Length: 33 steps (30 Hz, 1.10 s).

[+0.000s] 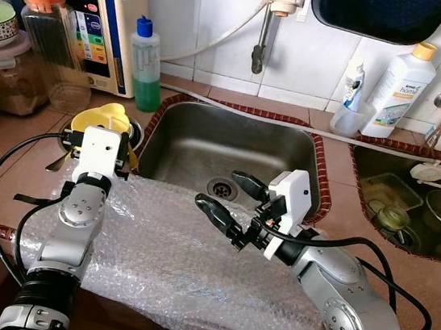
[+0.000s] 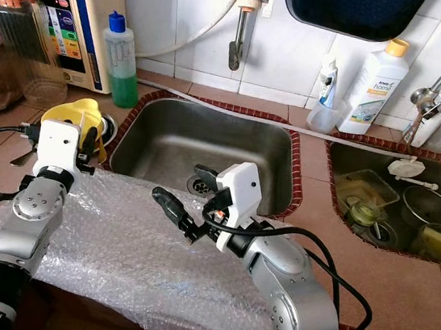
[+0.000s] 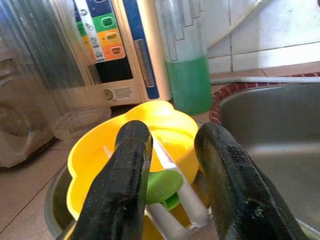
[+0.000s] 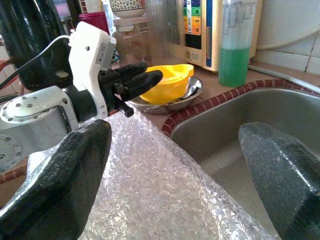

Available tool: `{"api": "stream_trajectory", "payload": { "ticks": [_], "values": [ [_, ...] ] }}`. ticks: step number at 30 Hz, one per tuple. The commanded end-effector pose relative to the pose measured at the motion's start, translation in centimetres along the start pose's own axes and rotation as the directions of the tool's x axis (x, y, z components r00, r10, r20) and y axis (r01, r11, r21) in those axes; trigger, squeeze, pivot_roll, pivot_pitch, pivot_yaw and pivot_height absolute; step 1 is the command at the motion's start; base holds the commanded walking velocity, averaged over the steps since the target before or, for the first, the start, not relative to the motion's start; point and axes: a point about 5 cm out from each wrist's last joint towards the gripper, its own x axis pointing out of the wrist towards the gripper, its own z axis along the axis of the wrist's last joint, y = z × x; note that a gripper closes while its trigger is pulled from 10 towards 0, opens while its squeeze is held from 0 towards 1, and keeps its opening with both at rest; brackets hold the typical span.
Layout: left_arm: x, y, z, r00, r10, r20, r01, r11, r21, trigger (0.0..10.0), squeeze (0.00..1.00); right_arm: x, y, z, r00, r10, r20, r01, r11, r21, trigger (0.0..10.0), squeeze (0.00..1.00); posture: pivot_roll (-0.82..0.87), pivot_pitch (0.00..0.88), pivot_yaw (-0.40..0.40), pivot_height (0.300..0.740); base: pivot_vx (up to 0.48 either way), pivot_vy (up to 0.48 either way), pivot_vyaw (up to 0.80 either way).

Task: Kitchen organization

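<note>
A sheet of bubble wrap (image 1: 183,266) is being draped over the front counter edge, its far border overhanging the near rim of the steel sink (image 1: 206,151). Above that border the right gripper (image 1: 230,200) is being held with its two black fingers spread wide apart and nothing between them. To the robot's left, the left gripper (image 3: 172,175) is being pointed at a yellow bowl (image 3: 95,150), which is being carried in a shallow metal dish (image 4: 180,97) on the tiled counter just beside the sink's left corner. The left fingers (image 3: 122,185) are being kept moderately parted, straddling a green-and-white utensil (image 3: 167,192) lying in the bowl; contact with it is possibly being made, but this cannot be settled from the wrist view. Behind the bowl a bottle of green liquid (image 1: 146,62) and a cream water appliance (image 1: 94,14) are being backed by the tiled wall. Farther right, a second basin (image 1: 410,210) is being occupied by dishes.
</note>
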Motion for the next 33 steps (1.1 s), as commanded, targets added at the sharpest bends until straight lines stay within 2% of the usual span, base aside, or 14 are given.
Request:
{"api": "stream_trajectory", "payload": {
  "ticks": [1,25,29,30,33],
  "values": [
    [0.4,0.1,0.8,1.0,0.011,0.03,-0.011,1.0,-0.006,0.0,0.0,0.0,0.2,0.9,1.0,0.021,0.018,-0.02,0.999,-0.027,10.0,0.0,0.0,0.0,-0.039,0.74,0.0,0.0,0.0],
    [0.7,1.2,2.3,0.988,0.108,0.112,-0.111,0.994,0.017,0.0,0.0,-0.3,-1.0,1.7,0.999,0.052,0.007,-0.052,0.998,-0.041,10.0,0.0,0.0,0.0,-0.043,0.74,0.0,0.0,0.0],
    [0.7,1.9,3.5,0.971,0.152,0.185,-0.161,0.986,0.035,0.0,0.0,-0.3,-1.1,1.7,0.999,0.046,0.005,-0.046,0.998,-0.041,10.0,0.0,-0.01,0.0,-0.046,0.74,0.0,0.0,0.0],
    [0.7,2.1,3.9,0.967,0.16,0.198,-0.169,0.985,0.031,0.4,0.0,-0.3,-1.1,1.7,0.999,0.042,0.006,-0.042,0.998,-0.042,10.0,0.0,-0.01,0.0,-0.046,0.74,0.0,0.0,0.0],
    [1.0,2.3,5.1,0.958,0.165,0.235,-0.173,0.985,0.012,0.4,0.0,-0.2,-1.2,1.7,0.999,0.031,0.012,-0.031,0.999,-0.042,10.0,0.0,0.0,0.0,-0.048,0.74,0.0,0.0,0.0]
  ]
}}
